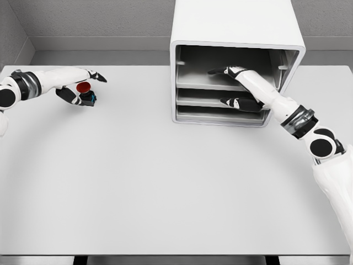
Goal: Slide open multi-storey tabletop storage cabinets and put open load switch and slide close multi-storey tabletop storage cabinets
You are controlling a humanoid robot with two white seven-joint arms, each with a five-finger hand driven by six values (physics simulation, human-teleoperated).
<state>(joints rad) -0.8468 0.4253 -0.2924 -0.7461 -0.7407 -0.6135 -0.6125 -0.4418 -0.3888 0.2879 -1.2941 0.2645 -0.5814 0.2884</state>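
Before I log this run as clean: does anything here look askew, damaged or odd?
One thing: the right hand reaches inside the white storage cabinet, its forearm crossing the stacked trays, which looks awkward. The left hand is open around the red-capped switch at the table's far left. Nothing looks spilled or broken.

left hand (77, 87) open around red switch (85, 93), right hand (238, 88) inside open cabinet (234, 61)

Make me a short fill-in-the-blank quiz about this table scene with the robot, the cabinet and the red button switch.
1. The switch with the red button is between the open fingers of the ____ hand.
2. The right hand reaches into the white ____.
3. The cabinet stands at the ____ edge of the table.

Missing words: left; cabinet; far
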